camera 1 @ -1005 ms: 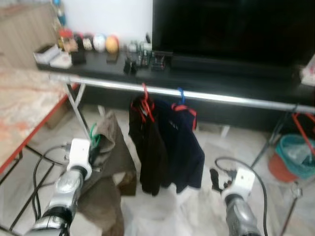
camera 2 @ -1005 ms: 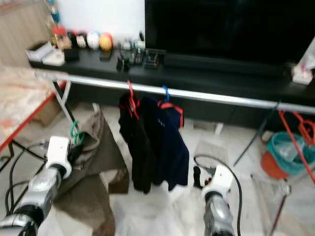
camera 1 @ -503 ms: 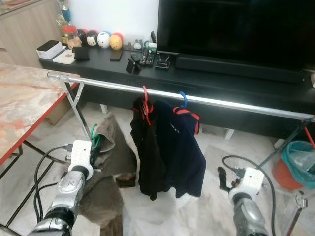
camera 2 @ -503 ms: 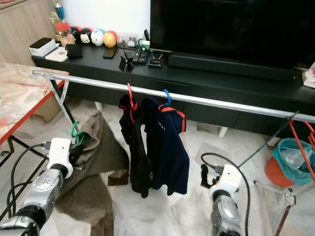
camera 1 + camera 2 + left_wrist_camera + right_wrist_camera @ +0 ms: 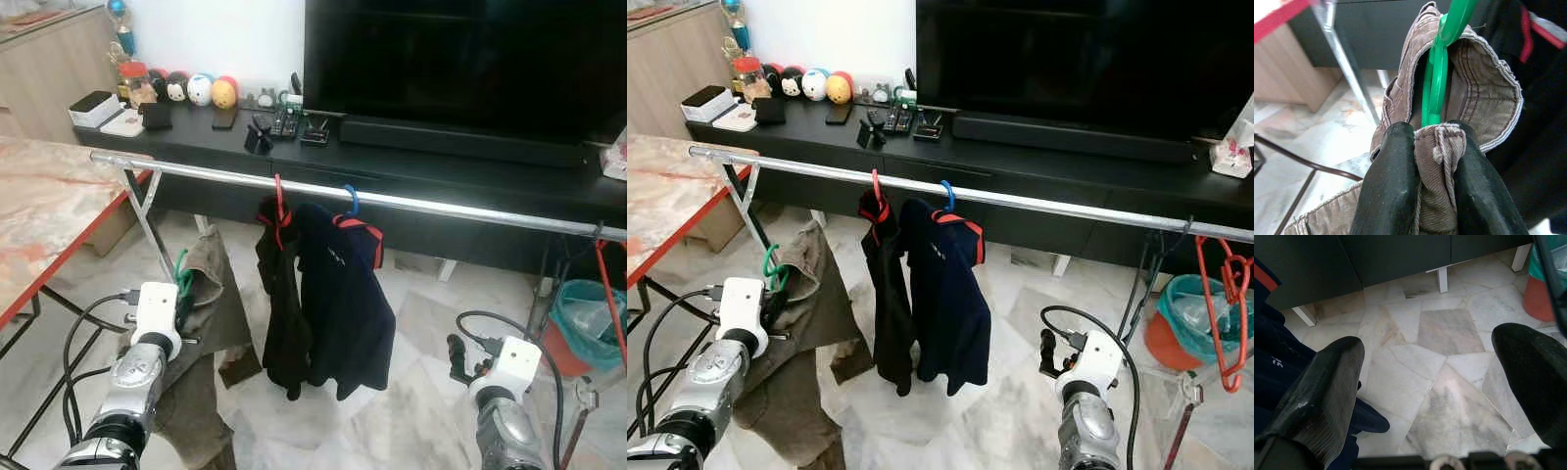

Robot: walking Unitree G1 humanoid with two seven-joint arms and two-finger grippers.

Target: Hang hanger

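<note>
My left gripper (image 5: 1432, 147) is shut on the waistband of brown corduroy trousers (image 5: 211, 294) clipped to a green hanger (image 5: 1440, 73). It holds them low at the left, below and in front of the silver clothes rail (image 5: 441, 206). The green hook (image 5: 182, 266) pokes up just above the gripper. Two dark garments hang on the rail from a red hanger (image 5: 281, 204) and a blue hanger (image 5: 351, 199). My right gripper (image 5: 1435, 382) is open above the marble floor, low at the right (image 5: 456, 357).
A black TV cabinet (image 5: 411, 166) with a large TV stands behind the rail. A red-edged marble table (image 5: 49, 215) is at the left. A teal and orange bin (image 5: 583, 323) and red hangers (image 5: 1229, 294) are at the right. The rail's legs (image 5: 147, 220) cross under its left end.
The camera view has shifted and sharpened. My left gripper still holds the trousers and hanger at about the same height. The right gripper has moved slightly right, staying open.
</note>
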